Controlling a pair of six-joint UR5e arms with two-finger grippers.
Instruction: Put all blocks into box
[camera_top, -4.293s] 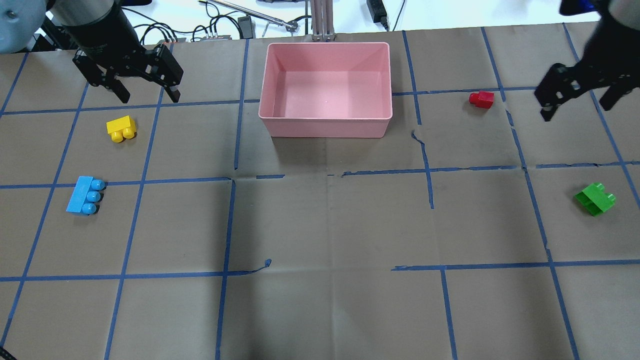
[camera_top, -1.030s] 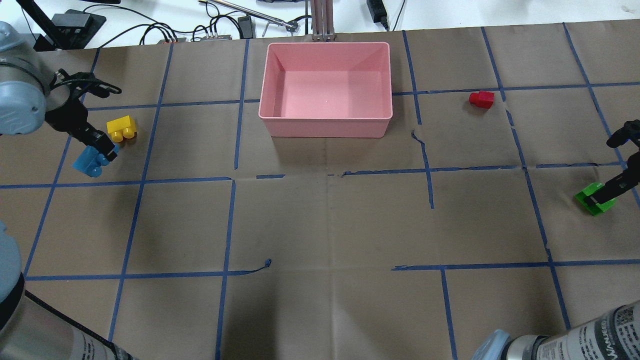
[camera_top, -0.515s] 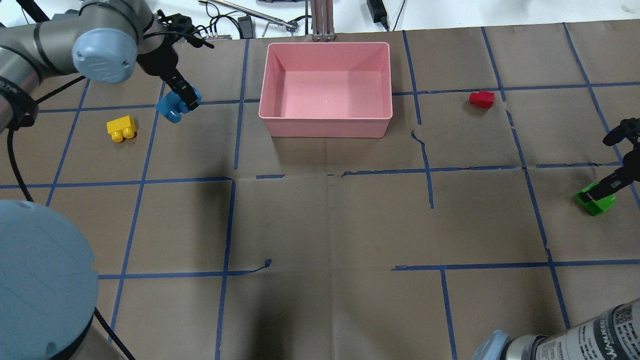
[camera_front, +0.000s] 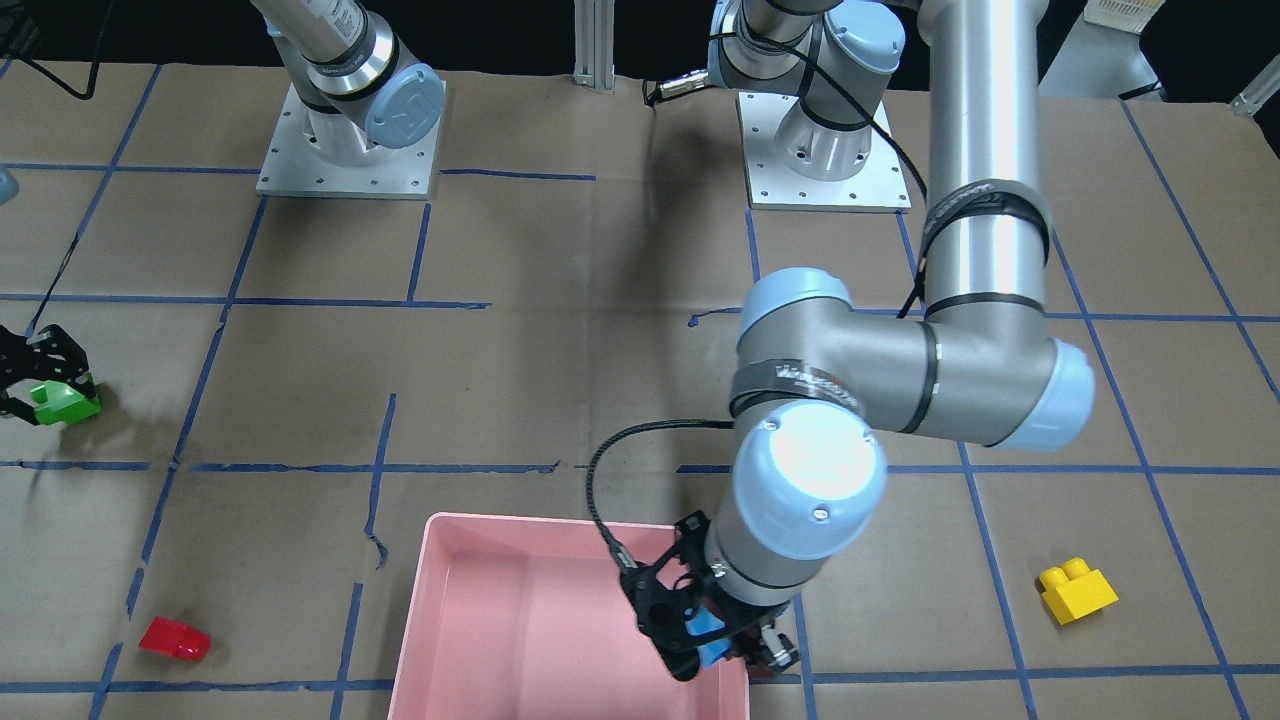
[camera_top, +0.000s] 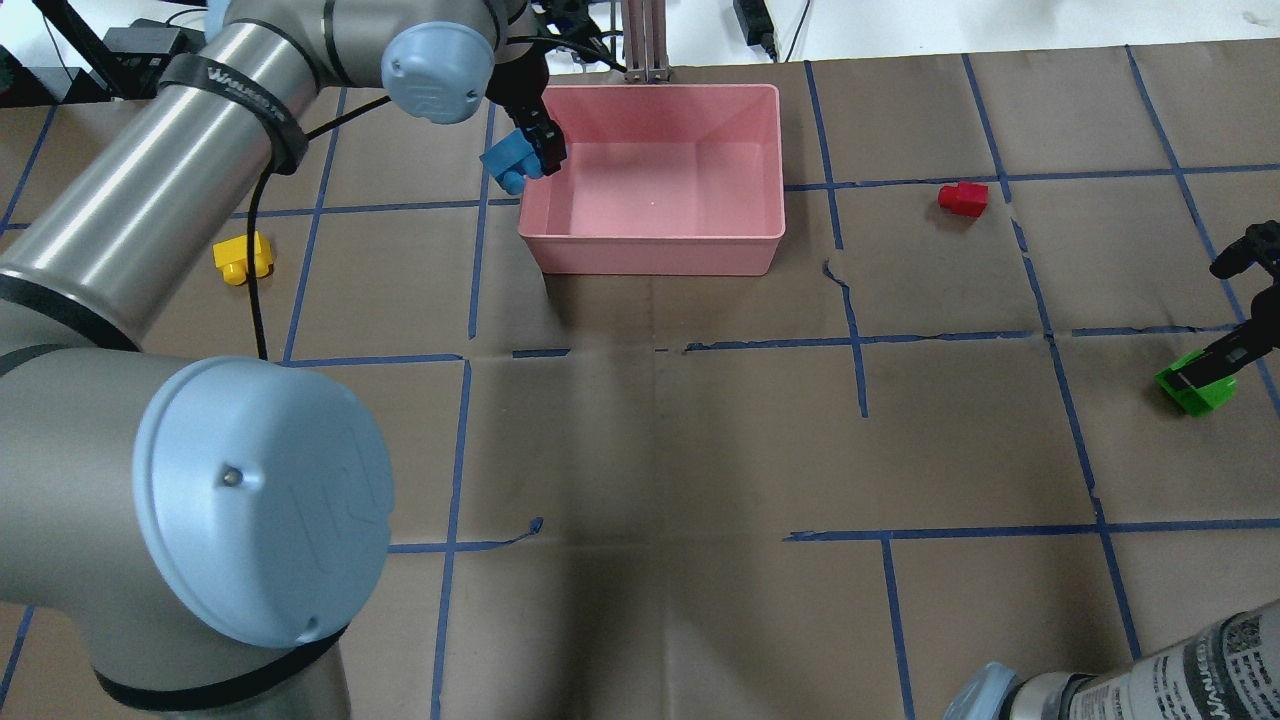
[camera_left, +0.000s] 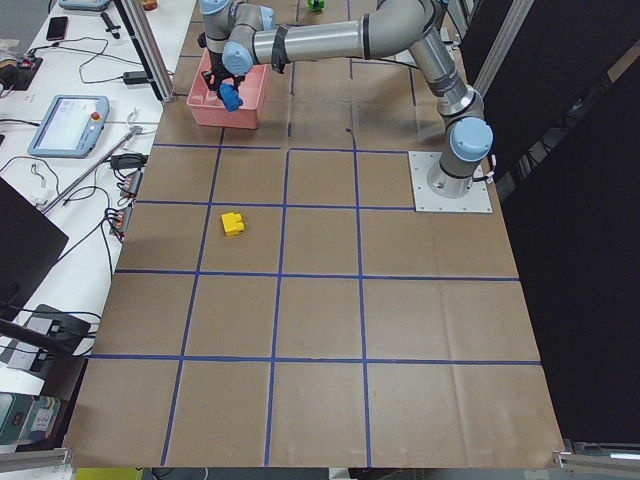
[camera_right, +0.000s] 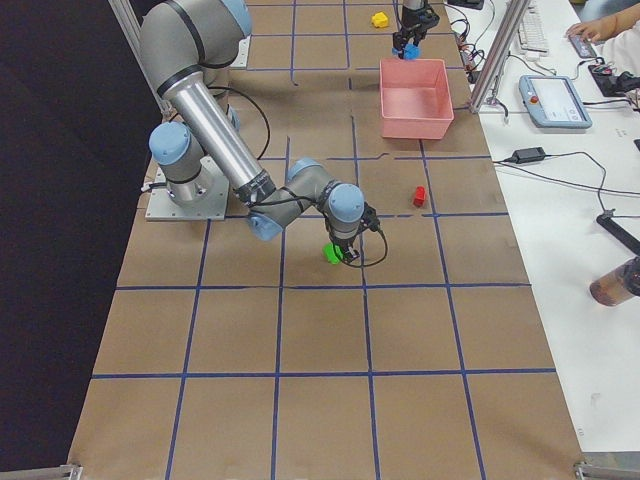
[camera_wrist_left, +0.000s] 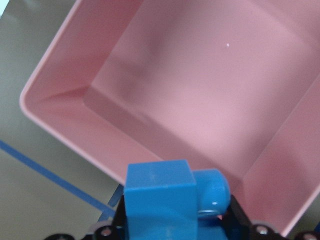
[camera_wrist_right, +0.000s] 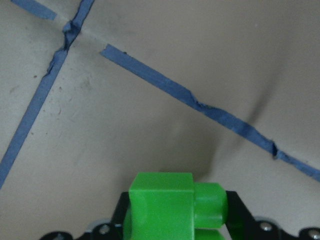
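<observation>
On the left, the yellow block (camera_top: 242, 258) is lying on the counter (camera_top: 650, 450), well apart from the box, and nothing is touching it.

Next, the left gripper (camera_top: 535, 150) is pinching the blue block (camera_top: 508, 160) and is holding it in the air just at the left wall of the pink box (camera_top: 650, 255). The wrist view is showing the block above the rim, near a corner, and not above the middle of the floor. This is, I think, the main danger. If the gripper is letting go here, the block may be striking the rim or the sloped wall and jumping out to the counter. Much of the long block is also hanging outside the fingers, so a quick move could be turning it in the grip.

The box is holding no block at this moment. The red block (camera_top: 963, 197) is waiting on the counter, right of the box.

On the far right, the right gripper (camera_top: 1215, 365) is clamping the green block (camera_top: 1195, 385), low at the counter. I cannot tell if the block is already clear of the paper. If it is dragging, it may be catching on the torn tape. If both arms are reaching the box together, they may be colliding.
</observation>
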